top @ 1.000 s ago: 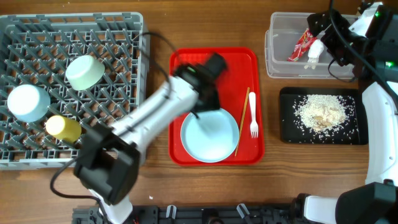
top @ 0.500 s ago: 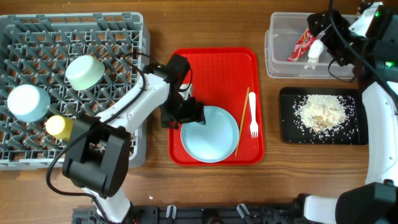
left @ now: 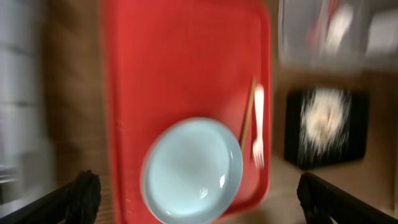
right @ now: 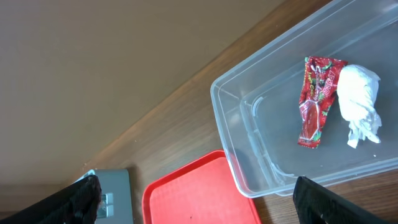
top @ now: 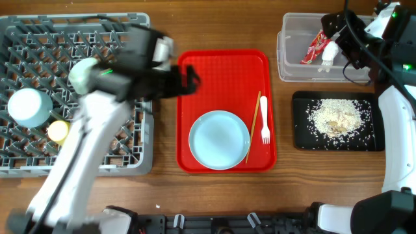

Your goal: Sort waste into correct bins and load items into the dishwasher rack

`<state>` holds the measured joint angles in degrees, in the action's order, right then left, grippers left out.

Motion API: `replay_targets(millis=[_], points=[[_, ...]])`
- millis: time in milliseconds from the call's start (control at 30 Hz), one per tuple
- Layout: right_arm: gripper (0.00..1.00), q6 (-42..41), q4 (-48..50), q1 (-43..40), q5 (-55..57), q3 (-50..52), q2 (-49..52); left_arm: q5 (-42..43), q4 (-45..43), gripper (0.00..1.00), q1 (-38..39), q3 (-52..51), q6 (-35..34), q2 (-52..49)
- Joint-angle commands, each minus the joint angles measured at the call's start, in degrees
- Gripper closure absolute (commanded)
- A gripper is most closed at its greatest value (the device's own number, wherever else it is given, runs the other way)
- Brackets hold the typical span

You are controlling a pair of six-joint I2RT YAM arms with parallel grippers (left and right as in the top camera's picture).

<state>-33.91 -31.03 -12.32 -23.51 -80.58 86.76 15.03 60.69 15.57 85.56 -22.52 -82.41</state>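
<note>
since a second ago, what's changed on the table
The left gripper, open and empty, swung off the pale blue plate, up and left toward the rack side of the red tray. Nothing was picked up. Plate, chopstick, fork and the right gripper over the clear tub stayed put.

Pale blue plate lies flat, chopstick and white fork just beside it.

The wooden surface carries four things, each set directly on it. A grey pegged dishwasher rack sits at the left, just beside the red serving tray in the middle. At the right are a clear plastic tub and, near it, a shallow black tray.
</note>
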Motion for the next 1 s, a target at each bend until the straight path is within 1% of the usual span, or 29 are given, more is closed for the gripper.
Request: replay_targets(millis=[0,33,67,100,133,167,200,233,267,300,333,400,467,500,533,567,633,733,800,900,933,967], points=[[0.00,-15.1,-0.2,-0.1,0.1,0.0,-0.9,-6.0,3.7,0.00,-11.2,0.4,-5.0,7.8],[0.00,-19.7,-0.2,-0.1,0.1,0.0,-0.9,-6.0,5.0,0.00,-14.8,0.4,-5.0,9.5],[0.00,-26.0,-0.2,-0.1,0.0,0.0,-0.9,-5.9,6.7,0.00,-19.1,0.4,-5.0,11.2],[0.00,-27.8,-1.7,-0.1,-3.0,0.0,-0.9,-5.9,8.4,0.00,-23.5,0.4,-5.2,12.7],[0.00,-27.4,-3.4,-0.1,-5.9,0.0,-0.9,-5.6,9.9,0.00,-26.4,0.4,-6.1,13.6],[0.05,-27.3,-3.0,-0.1,-11.7,0.0,-0.8,-5.5,11.5,0.00,-28.9,0.4,-7.7,14.3],[0.13,-22.2,-3.2,1.3,-17.6,0.0,-0.6,-5.5,14.1,0.00,-32.5,0.4,-8.4,15.1],[0.00,-11.4,-11.2,6.4,-14.6,0.1,-0.4,-5.8,16.9,0.00,-35.3,0.3,-8.3,15.2],[0.00,-8.9,-15.9,9.2,-10.3,0.3,-0.2,-6.7,17.2,0.00,-36.1,0.2,-7.9,15.1],[0.00,-7.8,-22.6,14.2,-1.4,1.0,0.6,-9.4,17.1,0.00,-36.8,0.2,-8.0,15.0],[0.00,-7.4,-25.2,17.2,3.2,1.6,1.1,-10.6,17.1,0.00,-37.1,0.2,-8.0,15.0],[0.12,-2.8,-27.3,23.2,10.3,3.3,2.4,-11.7,17.2,0.00,-37.5,0.2,-8.0,15.0],[0.29,6.0,-27.8,28.8,12.0,5.5,3.8,-11.7,17.4,0.00,-37.6,0.2,-8.0,14.9],[0.30,9.6,-28.2,31.3,12.0,6.4,4.6,-11.7,17.5,0.00,-37.6,0.2,-7.9,14.9],[0.00,11.9,-28.5,33.4,12.3,7.3,5.4,-11.7,17.7,0.00,-37.6,0.2,-7.9,14.9],[0.00,12.6,-28.7,35.3,13.6,8.3,6.2,-11.8,17.9,0.00,-37.6,0.2,-7.9,14.9],[0.00,11.3,-29.2,37.0,18.1,9.5,7.7,-12.0,18.3,0.00,-37.6,0.2,-7.8,14.9],[0.00,10.0,-30.1,36.9,22.1,10.6,9.6,-12.2,18.7,0.00,-37.6,0.2,-7.8,14.9],[0.00,14.7,-28.3,36.4,19.1,12.1,11.0,-12.1,18.9,0.00,-37.6,0.2,-7.8,14.9],[0.08,22.4,-23.9,36.5,8.7,14.6,12.2,-12.1,19.1,0.00,-37.6,0.2,-7.8,14.9],[0.13,23.2,-22.8,36.5,6.4,15.2,12.6,-12.1,19.4,0.00,-37.6,0.2,-7.8,14.9],[0.21,23.2,-22.1,36.5,5.9,15.7,12.9,-12.2,19.7,0.00,-37.6,0.2,-7.8,14.9]])
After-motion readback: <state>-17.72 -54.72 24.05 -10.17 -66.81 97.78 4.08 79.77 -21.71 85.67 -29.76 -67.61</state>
